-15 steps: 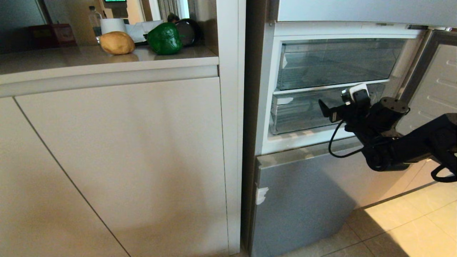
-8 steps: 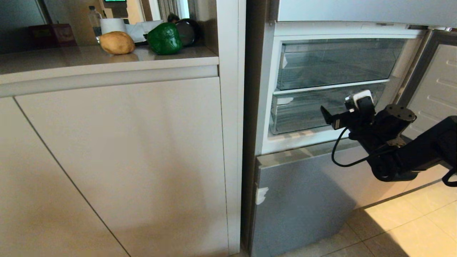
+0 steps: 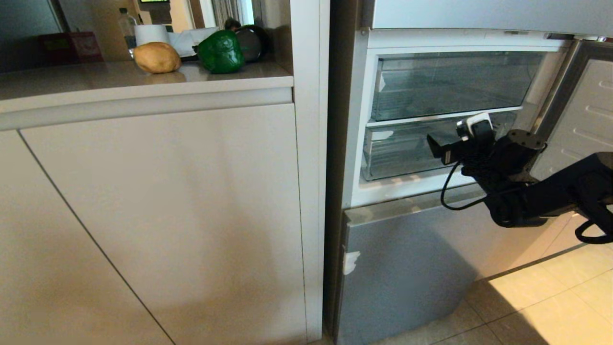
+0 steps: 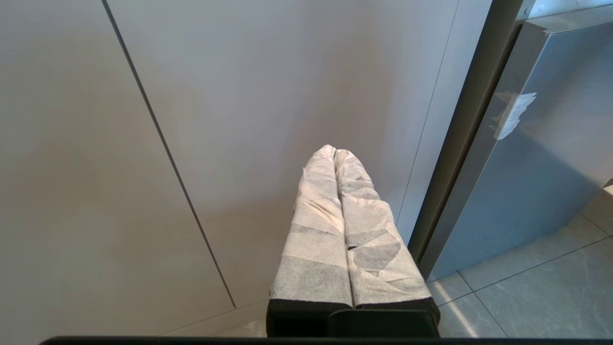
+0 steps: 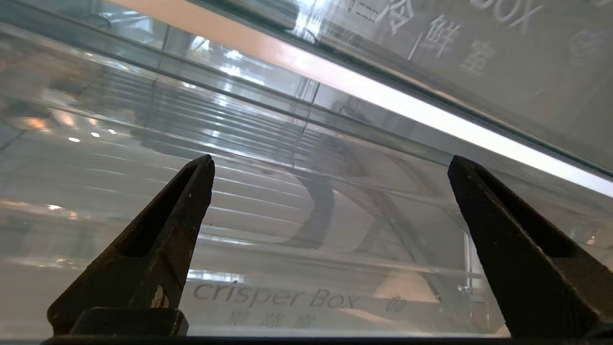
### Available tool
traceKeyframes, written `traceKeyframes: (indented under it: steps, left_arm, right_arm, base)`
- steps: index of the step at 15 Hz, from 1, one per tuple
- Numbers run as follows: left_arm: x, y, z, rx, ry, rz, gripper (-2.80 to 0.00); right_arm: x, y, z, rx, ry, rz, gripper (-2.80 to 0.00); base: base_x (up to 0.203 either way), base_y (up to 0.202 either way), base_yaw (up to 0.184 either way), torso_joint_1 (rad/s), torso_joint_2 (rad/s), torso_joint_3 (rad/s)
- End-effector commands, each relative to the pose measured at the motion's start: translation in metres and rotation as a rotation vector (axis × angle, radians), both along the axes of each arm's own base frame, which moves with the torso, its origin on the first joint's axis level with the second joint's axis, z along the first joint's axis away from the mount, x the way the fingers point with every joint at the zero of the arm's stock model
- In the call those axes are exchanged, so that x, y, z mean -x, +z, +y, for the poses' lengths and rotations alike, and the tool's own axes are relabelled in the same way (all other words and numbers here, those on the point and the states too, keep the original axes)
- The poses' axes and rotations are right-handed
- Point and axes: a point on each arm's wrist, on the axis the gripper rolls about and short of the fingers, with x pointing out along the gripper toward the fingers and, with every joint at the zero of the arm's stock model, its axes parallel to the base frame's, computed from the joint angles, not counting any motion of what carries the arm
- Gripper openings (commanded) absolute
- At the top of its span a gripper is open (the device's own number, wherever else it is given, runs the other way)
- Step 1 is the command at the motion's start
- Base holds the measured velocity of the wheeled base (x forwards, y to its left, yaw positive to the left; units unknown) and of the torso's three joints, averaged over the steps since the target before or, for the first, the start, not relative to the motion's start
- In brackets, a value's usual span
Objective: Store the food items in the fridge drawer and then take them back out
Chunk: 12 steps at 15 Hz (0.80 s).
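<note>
The food items lie on the countertop (image 3: pixel 96 81) at the upper left: a tan potato-like lump (image 3: pixel 157 57) and a glossy green bell pepper (image 3: pixel 221 51). In the open fridge sit two see-through drawers, an upper one (image 3: pixel 450 86) and a lower fridge drawer (image 3: pixel 397 153) marked "crisper Box" (image 5: pixel 273 297). My right gripper (image 3: pixel 443 148) hovers just in front of the lower drawer's right half. Its black fingers (image 5: pixel 191 191) stand wide open with nothing between them (image 5: pixel 331 163). My left gripper (image 4: pixel 334 151), wrapped in white, is shut and empty, low before a beige cabinet door (image 4: pixel 239 96).
The fridge's middle door (image 3: pixel 584 110) stands swung open at the right, close to my right arm. Below the drawers is the shut silver-blue lower panel (image 3: pixel 407 258). A white paper roll (image 3: pixel 152 33), a bottle (image 3: pixel 126 24) and dark items stand behind the food.
My right gripper dipped slightly down and to the right, then came back up to nearly where it began. Its fingers stayed open. Nothing else moved.
</note>
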Motion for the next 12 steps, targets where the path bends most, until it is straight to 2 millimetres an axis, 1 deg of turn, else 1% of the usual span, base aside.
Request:
traceKeyframes:
  steps: [1, 7, 12]
  left_arm:
    - [0.0, 0.0, 0.0, 0.0, 0.0, 0.001, -2.8]
    - [0.0, 0.0, 0.0, -0.001, 0.0, 0.001, -2.8]
    - [0.0, 0.0, 0.0, 0.0, 0.0, 0.001, -2.8]
  right_arm:
    - [-0.003, 0.001, 0.0, 0.003, 0.0, -0.015, 0.0]
    - [-0.008, 0.009, 0.0, 0.003, 0.0, -0.038, 0.0]
    - [0.0, 0.014, -0.002, -0.003, -0.022, -0.079, 0.0]
  base:
    - [0.0, 0.0, 0.0, 0.0, 0.0, 0.0]
    - [0.0, 0.0, 0.0, 0.0, 0.0, 0.0]
    - [0.0, 0.0, 0.0, 0.0, 0.0, 0.0]
